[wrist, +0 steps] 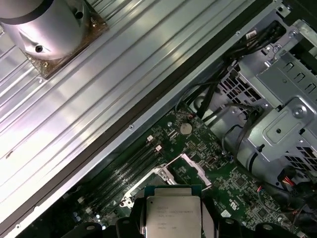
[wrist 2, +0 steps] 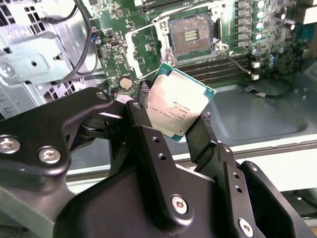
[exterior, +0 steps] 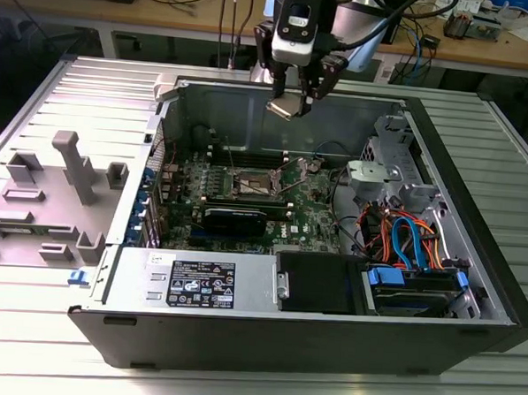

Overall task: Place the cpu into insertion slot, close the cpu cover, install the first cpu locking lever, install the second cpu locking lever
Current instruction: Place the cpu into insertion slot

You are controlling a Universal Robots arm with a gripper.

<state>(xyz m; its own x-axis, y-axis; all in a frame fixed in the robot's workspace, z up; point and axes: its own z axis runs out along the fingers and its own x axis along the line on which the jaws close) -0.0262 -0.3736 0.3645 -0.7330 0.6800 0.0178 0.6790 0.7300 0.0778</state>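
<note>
cpu point(wrist: 173, 215) btm edge cut off (first wrist view), insertion slot point(wrist: 166, 177) partly hidden behind it

Cpu point(wrist: 173, 215): dull silver-grey top w/ dark print, green rim. Gripper point(wrist 2: 174, 105): matte black, w/ silver screws point(wrist 2: 179, 203). Insertion slot point(wrist 2: 190, 32): dark centre w/ fine grid of pale contacts, silver rim. Motherboard point(wrist 2: 124, 29): green; memory slots point(wrist: 130, 168) black. Case point(exterior: 265, 339): black outside, grey metal inside, black label point(exterior: 202, 283). Cables point(exterior: 404, 236) in case's corner: orange, blue, red. Table point(exterior: 43, 363): silver, parallel ribs. Fixture blocks point(exterior: 71, 165) near table's edge: plain grey.
</note>
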